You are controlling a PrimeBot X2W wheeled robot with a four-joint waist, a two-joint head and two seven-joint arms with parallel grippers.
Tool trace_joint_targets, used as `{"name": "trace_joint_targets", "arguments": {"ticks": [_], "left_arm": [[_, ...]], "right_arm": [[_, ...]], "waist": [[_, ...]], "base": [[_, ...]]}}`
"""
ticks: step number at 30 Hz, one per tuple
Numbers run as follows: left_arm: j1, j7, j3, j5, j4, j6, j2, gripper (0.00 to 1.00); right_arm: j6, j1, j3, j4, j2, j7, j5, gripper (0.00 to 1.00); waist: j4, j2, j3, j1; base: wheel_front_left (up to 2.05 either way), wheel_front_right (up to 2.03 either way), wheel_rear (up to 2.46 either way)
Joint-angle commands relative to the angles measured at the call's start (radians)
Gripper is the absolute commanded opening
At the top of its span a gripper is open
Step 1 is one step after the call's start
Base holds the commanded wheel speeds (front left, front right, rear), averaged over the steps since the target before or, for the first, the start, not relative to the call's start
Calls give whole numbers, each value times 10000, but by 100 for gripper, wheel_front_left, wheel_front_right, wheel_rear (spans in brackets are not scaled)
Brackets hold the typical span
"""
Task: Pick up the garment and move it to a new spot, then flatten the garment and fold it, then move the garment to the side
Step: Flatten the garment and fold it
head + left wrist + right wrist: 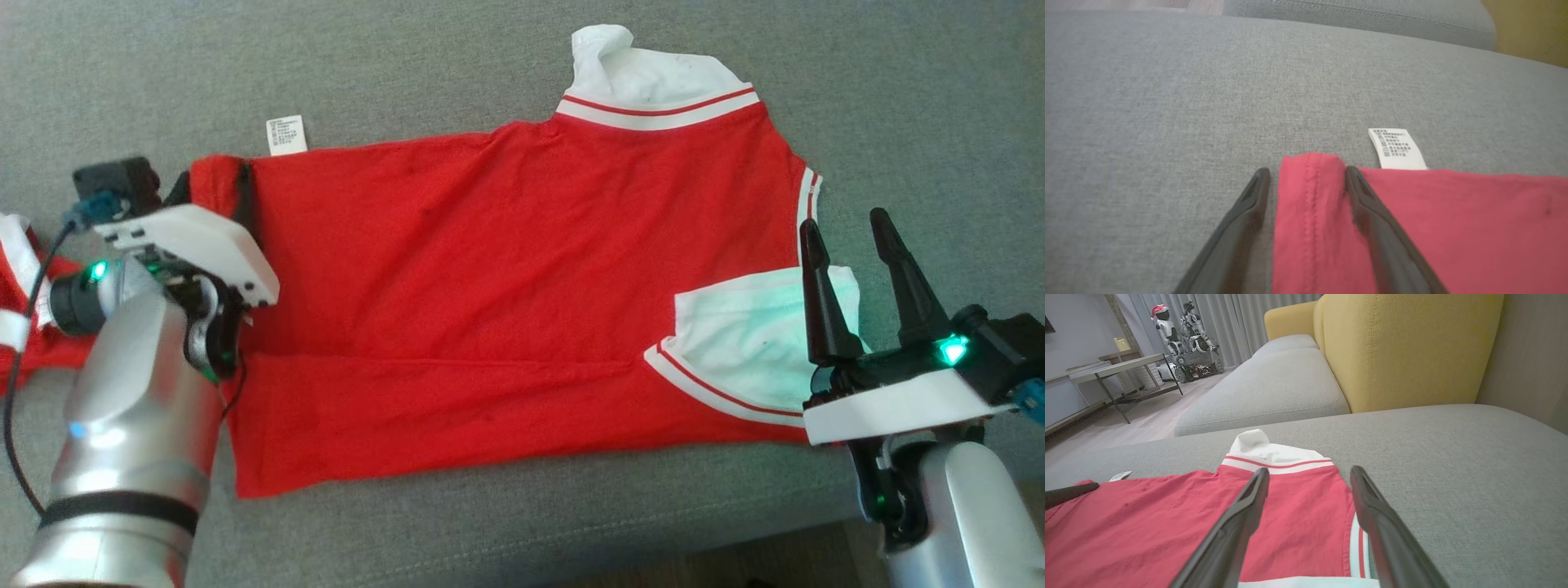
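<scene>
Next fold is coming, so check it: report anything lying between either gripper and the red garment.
Nothing visible does. The open left gripper straddles a corner of the garment beside the care label; the open right gripper hovers at the white sleeve, with no other object between.

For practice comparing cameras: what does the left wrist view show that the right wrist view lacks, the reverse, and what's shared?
Left wrist view's own: the stitched hem between the fingers of the open left gripper. Right wrist view's own: the upturned white sleeve, a table, the open right gripper. Shared: the red garment, its label, the grey cushion.
</scene>
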State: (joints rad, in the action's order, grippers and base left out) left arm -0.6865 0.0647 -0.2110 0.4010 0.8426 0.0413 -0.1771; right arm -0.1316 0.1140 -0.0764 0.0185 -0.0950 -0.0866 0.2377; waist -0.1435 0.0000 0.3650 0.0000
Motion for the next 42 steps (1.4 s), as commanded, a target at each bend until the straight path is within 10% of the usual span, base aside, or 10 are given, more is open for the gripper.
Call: {"name": "trace_joint_targets", "arguments": {"ticks": [1, 2, 19, 38, 40, 42], "left_arm": [[-223, -52, 254, 96, 215, -147, -281, 29], [-301, 7, 220, 100, 349, -214, -255, 0], [-1695, 1091, -486, -169, 1321, -603, 543, 0], [-2585, 1755, -1292, 33, 2271, -929, 1230, 0], [-2628, 1791, -1321, 88, 2366, -945, 1239, 0], [-2663, 1823, -1358, 136, 2454, -963, 1247, 0]], "right_arm": [[9, 215, -135, 245, -81, -96, 79, 100], [9, 251, -103, 209, -86, -91, 98, 100], [9, 4331, -90, -3298, -1949, 145, 1315, 100], [9, 7641, -5307, -7351, -3353, 2692, 4218, 98], [9, 7726, -5579, -7429, -3444, 2779, 4510, 0], [9, 7794, -5801, -7536, -3501, 2891, 4801, 0]], "waist": [[27, 0, 9, 0], [44, 0, 7, 0], [1114, 0, 561, 0], [1894, 0, 1152, 0], [1890, 0, 1150, 0], [1890, 0, 1132, 0]], "base": [[0, 0, 0], [0, 0, 0], [0, 0, 0], [0, 0, 0], [0, 0, 0], [0, 0, 0]]}}
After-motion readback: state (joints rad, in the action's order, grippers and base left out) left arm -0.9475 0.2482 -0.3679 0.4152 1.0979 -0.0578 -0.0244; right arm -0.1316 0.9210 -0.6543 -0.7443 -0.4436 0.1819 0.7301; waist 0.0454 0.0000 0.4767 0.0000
